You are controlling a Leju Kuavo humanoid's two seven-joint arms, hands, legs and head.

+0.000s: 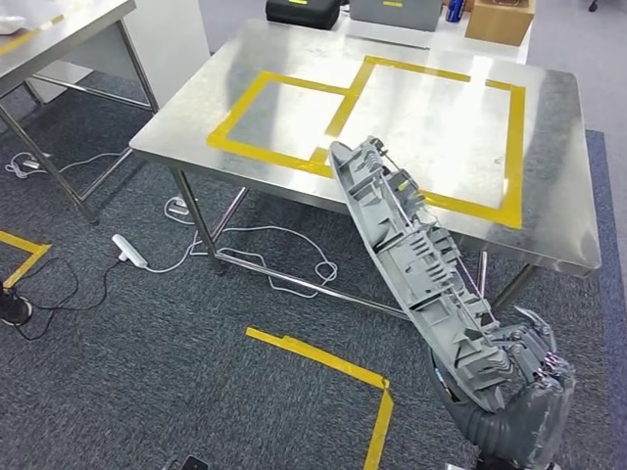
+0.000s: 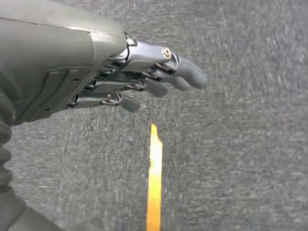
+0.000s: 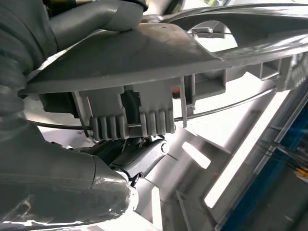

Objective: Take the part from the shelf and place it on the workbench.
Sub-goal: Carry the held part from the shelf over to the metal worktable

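Observation:
A long grey plastic part (image 1: 417, 264), ribbed on its inner face, slants up from the lower right with its far tip over the near edge of the steel workbench (image 1: 561, 215). My right hand (image 1: 529, 377) grips its lower end at the bottom right of the head view. Close up, the part (image 3: 152, 62) lies between the thumb above and the fingers (image 3: 139, 161) below. My left hand (image 2: 145, 72) hangs over grey carpet, fingers stretched out and slightly apart, holding nothing.
Yellow tape (image 1: 369, 117) marks two rectangles on the workbench top. A black case (image 1: 303, 12), a grey box and a cardboard box (image 1: 499, 20) stand at its far edge. A second steel table (image 1: 52, 29) is at the left. Cables and a power strip (image 1: 129, 250) lie on the carpet, with yellow floor tape (image 1: 325, 360) nearby.

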